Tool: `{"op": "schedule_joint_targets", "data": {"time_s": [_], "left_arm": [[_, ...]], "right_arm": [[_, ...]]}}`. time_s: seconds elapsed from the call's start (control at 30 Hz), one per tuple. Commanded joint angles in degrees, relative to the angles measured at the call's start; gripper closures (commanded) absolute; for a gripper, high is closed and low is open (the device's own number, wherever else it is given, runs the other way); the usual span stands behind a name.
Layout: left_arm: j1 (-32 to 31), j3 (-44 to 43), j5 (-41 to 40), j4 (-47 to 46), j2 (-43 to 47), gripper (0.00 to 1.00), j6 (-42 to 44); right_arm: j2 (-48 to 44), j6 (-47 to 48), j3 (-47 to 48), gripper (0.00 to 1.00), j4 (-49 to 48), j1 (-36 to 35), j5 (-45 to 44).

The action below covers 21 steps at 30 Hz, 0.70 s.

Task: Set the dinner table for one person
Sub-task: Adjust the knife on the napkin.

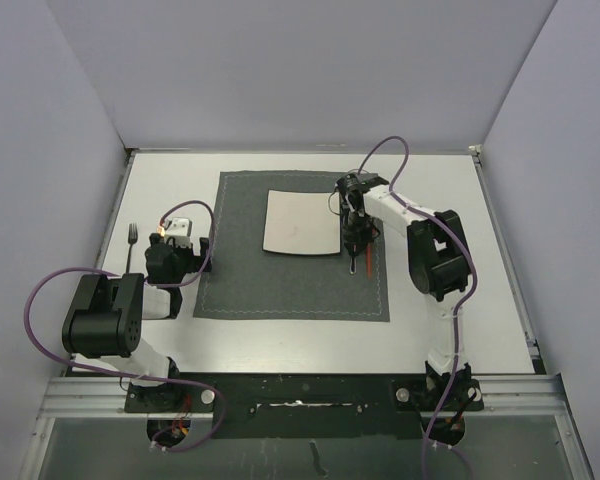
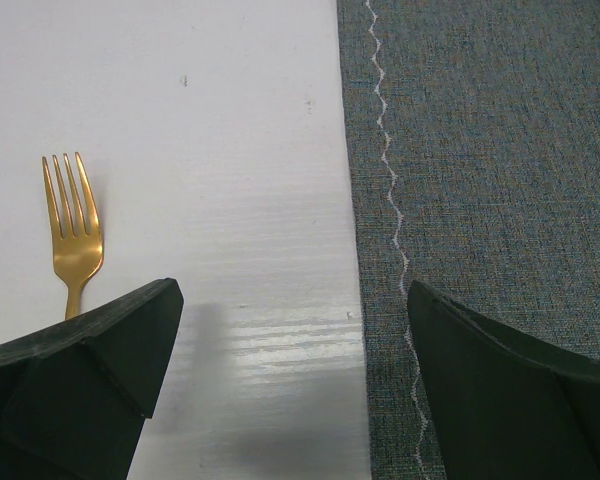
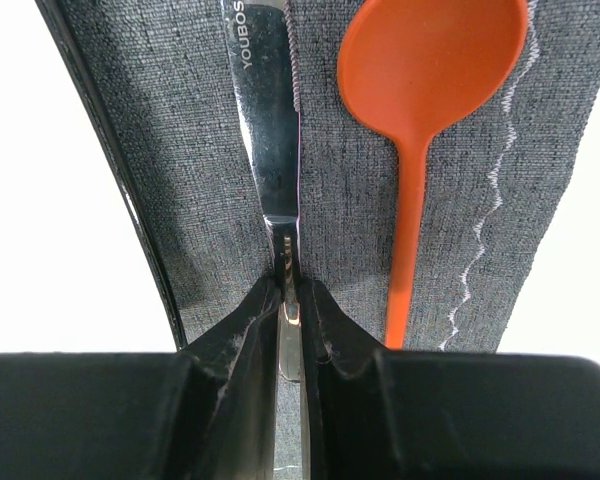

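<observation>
Two arms, two very different jobs going on here. The right end effector (image 3: 290,290) was pinched tight on a shiny silver metal table knife (image 3: 265,130), gripping the narrow part just behind the blade. The knife sat low on the dark grey stitched cloth placemat (image 1: 280,290), between the square white plate (image 1: 302,222) and an orange plastic spoon (image 3: 425,80). Couldn't tell if it was fully resting on the cloth yet. My guess is the grip was there to line it up parallel to the plate's side, the usual knife spot, with the spoon just outside it toward the right edge.

The left end effector (image 2: 290,290) was spread wide with nothing in it, hanging over the placemat's left border. A gold metal fork (image 2: 73,230) lay just beside it on bare surface, tines toward the far edge. I reckon the wide spread was in readiness to grab the fork, since it hadn't made it onto the mat.

As for the matte white rectangular tabletop (image 1: 450,330), it filled the whole floor of the grey-walled booth, arm bases bolted along its near edge. Its long axis looked to run left to right, and the placemat sat roughly central, a bit toward the far edge.
</observation>
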<state>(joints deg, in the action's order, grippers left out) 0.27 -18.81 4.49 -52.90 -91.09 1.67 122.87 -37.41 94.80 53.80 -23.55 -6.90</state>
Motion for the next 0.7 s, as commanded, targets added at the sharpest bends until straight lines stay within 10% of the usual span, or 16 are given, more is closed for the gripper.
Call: {"op": "schedule_joint_targets", "data": {"time_s": [0.0,0.23,0.67], "left_arm": [[0.3,-1.6,-0.2,-2.2,-0.8,0.02,-0.7],[0.3,-1.6,-0.2,-2.2,-0.8,0.02,-0.7],[0.4,-1.6,-0.2,-2.2,-0.8,0.02,-0.7]], "right_arm": [[0.8,-0.8,2.4,0.99,0.2,0.4,-0.5],[0.2,-0.6,1.9,0.7,0.2,0.4,-1.0],[-1.8,0.1,1.9,0.52,0.7,0.4,-2.1]]}}
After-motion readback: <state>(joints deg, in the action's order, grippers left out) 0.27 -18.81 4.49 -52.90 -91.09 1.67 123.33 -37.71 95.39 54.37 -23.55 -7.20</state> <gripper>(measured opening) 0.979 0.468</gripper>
